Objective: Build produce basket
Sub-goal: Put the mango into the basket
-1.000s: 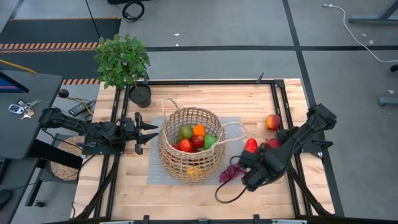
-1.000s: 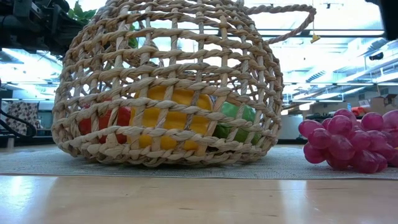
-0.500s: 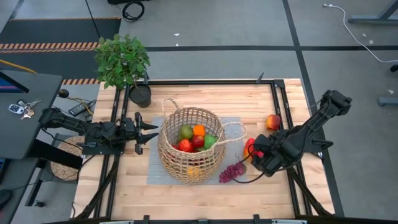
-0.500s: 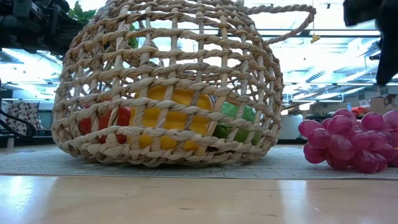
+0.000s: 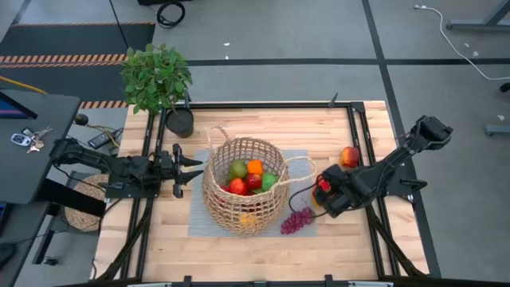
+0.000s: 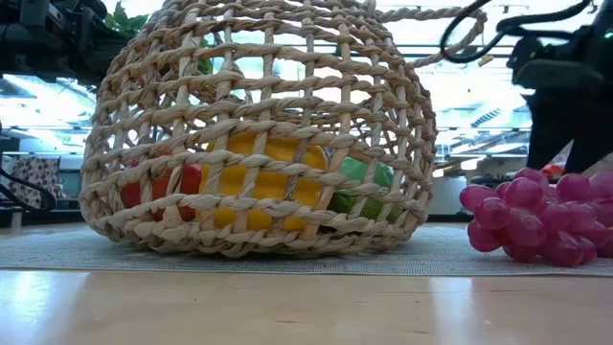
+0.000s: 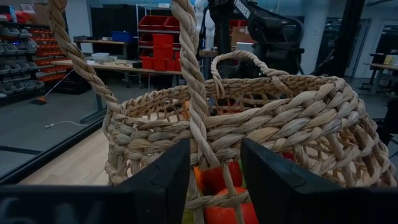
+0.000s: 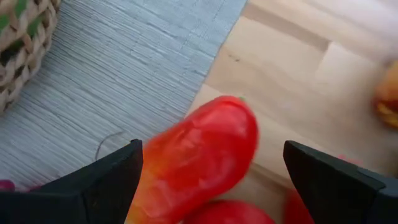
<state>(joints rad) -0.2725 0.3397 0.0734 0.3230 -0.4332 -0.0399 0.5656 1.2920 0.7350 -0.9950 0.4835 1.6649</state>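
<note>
Red pepper (image 8: pixel 199 155) between right claw (image 8: pixel 211 180) fingers

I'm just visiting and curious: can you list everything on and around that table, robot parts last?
basket: one, tan wicker, on the mat at mid-table, holding several pieces of produce
mat: one, grey, under the basket
grapes: one purple bunch, on the mat's corner right of the basket
red pepper: one, on the table between the right claw's fingers, not gripped
peach-coloured fruit: one, red and yellow, on the wood near the right edge
potted plant: one, green in a black pot, far left corner
keys: one bunch, on the dark side desk
left claw: partly open just left of the basket
right claw: open, over the red pepper
</note>
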